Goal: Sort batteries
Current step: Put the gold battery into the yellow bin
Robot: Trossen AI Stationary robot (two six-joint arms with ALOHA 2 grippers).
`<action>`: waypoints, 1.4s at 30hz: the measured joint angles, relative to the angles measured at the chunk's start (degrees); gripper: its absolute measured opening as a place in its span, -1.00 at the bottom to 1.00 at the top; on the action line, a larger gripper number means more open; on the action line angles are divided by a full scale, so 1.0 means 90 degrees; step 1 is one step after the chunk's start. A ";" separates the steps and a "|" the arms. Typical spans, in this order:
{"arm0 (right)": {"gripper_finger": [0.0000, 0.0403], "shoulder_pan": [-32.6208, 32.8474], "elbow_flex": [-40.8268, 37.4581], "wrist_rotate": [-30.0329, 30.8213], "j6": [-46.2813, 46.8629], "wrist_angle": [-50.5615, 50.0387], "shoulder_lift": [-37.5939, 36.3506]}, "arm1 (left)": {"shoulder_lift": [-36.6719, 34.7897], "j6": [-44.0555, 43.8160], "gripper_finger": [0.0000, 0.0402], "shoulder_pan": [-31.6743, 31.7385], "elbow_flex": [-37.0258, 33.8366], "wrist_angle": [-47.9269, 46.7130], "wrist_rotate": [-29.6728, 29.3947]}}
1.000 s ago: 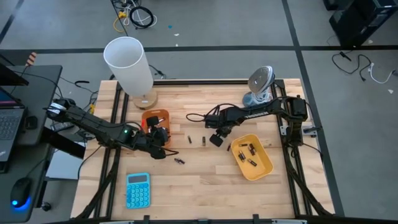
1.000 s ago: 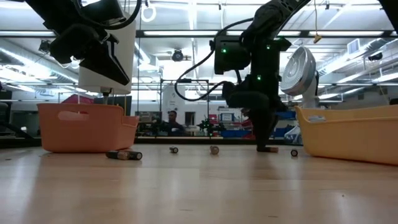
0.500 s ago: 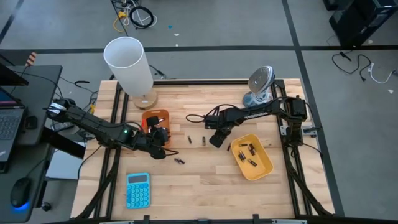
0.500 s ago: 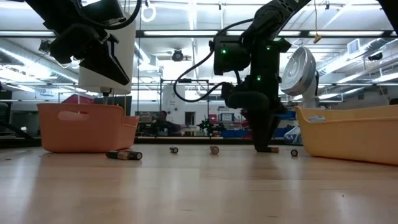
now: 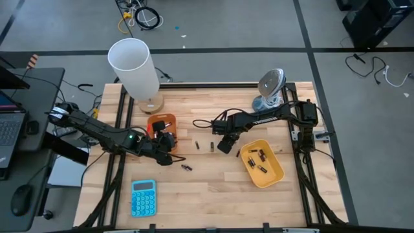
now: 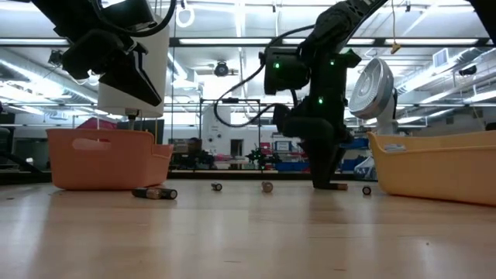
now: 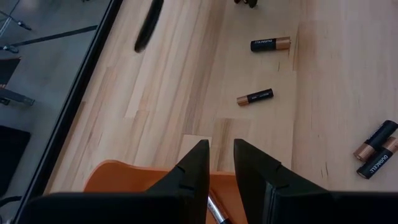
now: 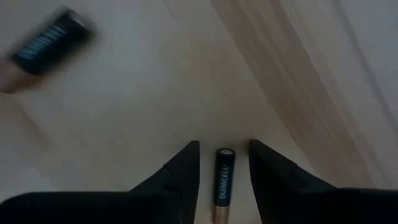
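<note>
High view: right gripper (image 5: 224, 145) sits low over the table (image 5: 207, 194) mid-board, just off the far-left corner of the yellow tray (image 5: 274, 176). Two loose batteries (image 5: 211, 146) lie right beside it on its left, another pair (image 5: 186, 167) further left and nearer the front edge. Yellow tray on its right holds several dark cells (image 5: 262, 156). Left gripper (image 5: 164, 142) hangs over the front edge of the orange tray (image 5: 161, 120), well apart from the right one. White cylinder (image 5: 134, 65), small fan (image 5: 270, 86) and blue calculator (image 5: 143, 197) are also on the table.

Low view: right gripper (image 6: 324, 183) is down at the table surface, a battery (image 6: 339, 186) lying at its tip. Other cells (image 6: 155, 193) lie flat on the wood between the orange tray (image 6: 105, 159) and yellow tray (image 6: 434, 167). The left arm shows only as a dark mass above the orange tray.

Left wrist view: left gripper (image 7: 217, 163) has its fingers (image 7: 195, 163) a narrow gap apart, nothing between them, orange tray rim (image 7: 112, 177) directly below. Ahead of it, four copper-and-black batteries (image 7: 255, 97) lie on the wood.

Right wrist view: right gripper (image 8: 223, 163) has its fingers (image 8: 186, 165) spread, straddling one black-and-copper battery (image 8: 222, 184) that lies on the table lengthwise between them, clear gaps on both sides, not pinched. A second battery (image 8: 42, 48) lies further ahead, blurred.
</note>
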 joint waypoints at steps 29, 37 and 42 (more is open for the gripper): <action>-0.95 0.0029 -0.0006 0.0091 0.0154 -0.0019 0.0195 | 0.0000 -0.0002 -0.62 0.0000 0.0000 -0.0005 0.0002; -0.97 0.0049 -0.0029 0.0202 0.0156 0.0015 -0.0632 | 0.0001 -0.0002 -0.62 -0.0001 0.0000 -0.0005 0.0002; -0.97 0.0094 -0.0029 0.0307 0.0056 0.0183 -0.1004 | 0.0000 -0.0002 -0.62 0.0000 0.0000 -0.0005 0.0002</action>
